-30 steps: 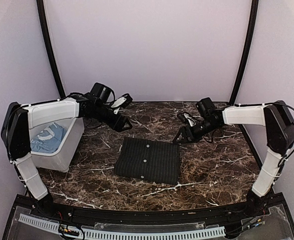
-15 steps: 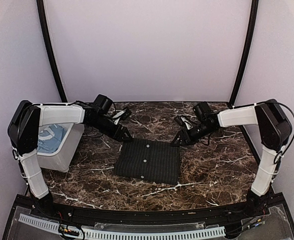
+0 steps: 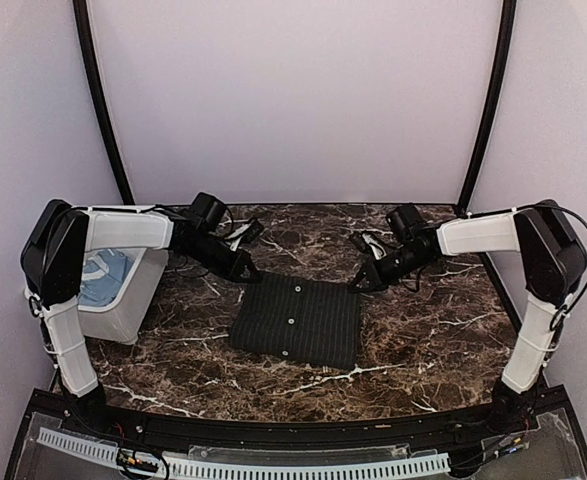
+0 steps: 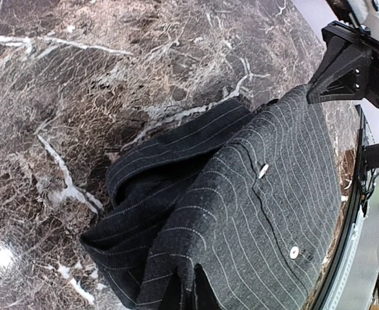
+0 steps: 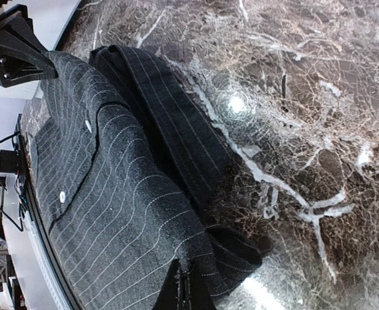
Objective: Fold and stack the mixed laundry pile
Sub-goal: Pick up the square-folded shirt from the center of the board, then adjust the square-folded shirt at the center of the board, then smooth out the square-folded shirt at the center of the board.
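The black pinstriped shirt (image 3: 295, 320) lay folded into a rectangle at the middle of the marble table (image 3: 433, 330), front side up, with white buttons (image 4: 294, 252) showing along its placket. The left gripper (image 3: 245, 272) was down at the shirt's 11 o'clock corner, its jaws closed tight on a pinch of cloth that bunched up between them in the left wrist view. The right gripper (image 3: 359, 283) sat at the 1 o'clock corner, likewise clamped on the fabric, which rose in a fold into its jaws. At the table's 9 o'clock edge stood the white bin (image 3: 133, 305), with the light blue T-shirt (image 3: 101, 278) lying inside it, well apart from the shirt.
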### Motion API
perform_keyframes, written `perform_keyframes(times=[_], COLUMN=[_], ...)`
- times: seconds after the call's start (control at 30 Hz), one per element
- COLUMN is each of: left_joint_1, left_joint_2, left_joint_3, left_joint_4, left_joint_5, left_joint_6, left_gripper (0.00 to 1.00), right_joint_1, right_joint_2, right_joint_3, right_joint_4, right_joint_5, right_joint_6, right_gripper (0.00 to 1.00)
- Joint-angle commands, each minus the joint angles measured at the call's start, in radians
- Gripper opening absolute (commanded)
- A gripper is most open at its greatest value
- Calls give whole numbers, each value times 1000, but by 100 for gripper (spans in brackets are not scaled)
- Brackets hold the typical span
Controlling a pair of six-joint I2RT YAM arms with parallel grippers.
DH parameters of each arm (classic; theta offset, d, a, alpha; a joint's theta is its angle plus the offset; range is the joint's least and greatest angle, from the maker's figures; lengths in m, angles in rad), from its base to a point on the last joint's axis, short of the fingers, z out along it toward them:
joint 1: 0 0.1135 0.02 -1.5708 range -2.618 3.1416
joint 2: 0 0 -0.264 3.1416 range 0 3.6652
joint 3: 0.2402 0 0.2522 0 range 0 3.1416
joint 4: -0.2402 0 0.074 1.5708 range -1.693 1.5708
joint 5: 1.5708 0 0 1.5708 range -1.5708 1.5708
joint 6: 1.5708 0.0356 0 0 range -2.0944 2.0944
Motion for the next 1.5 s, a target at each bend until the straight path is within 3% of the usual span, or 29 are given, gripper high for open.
perform_keyframes(times=[0.0,0.2,0.33,0.57,0.8,0.83,0.9,1.0,1.07,1.13,1.3,1.47], left_joint_1=[21,50,51,49,49,49,49,49,46,32,-41,-137], left_joint_2=[-90,-1,94,221,250,250,243,151,46,-51,-241,-295], left_joint_3=[-2,35,79,144,248,263,314,313,235,155,-79,-219], left_joint_4=[42,61,84,141,69,60,11,-17,24,50,69,118], left_joint_5=[45,-10,-69,-130,-245,-271,-301,-319,-281,-232,-111,93], left_joint_6=[-30,-48,-56,-76,-53,-50,-49,-78,-99,-105,-155,-214], left_gripper=[0,0,0,0,8,16,31,46,64,72,73,73], right_joint_1=[-3,-16,-16,-16,-16,-16,-16,-18,-17,-17,41,156], right_joint_2=[-107,29,158,232,282,279,261,171,89,7,-170,-211], right_joint_3=[-1,75,126,191,308,324,359,368,352,315,135,5], right_joint_4=[-17,-27,-21,-10,-50,-61,-100,-134,-149,-148,-55,38], right_joint_5=[63,105,220,345,448,458,489,524,509,436,193,51], right_joint_6=[22,15,35,47,37,39,45,49,49,58,152,254], right_gripper=[0,0,0,0,0,0,16,56,66,70,73,73])
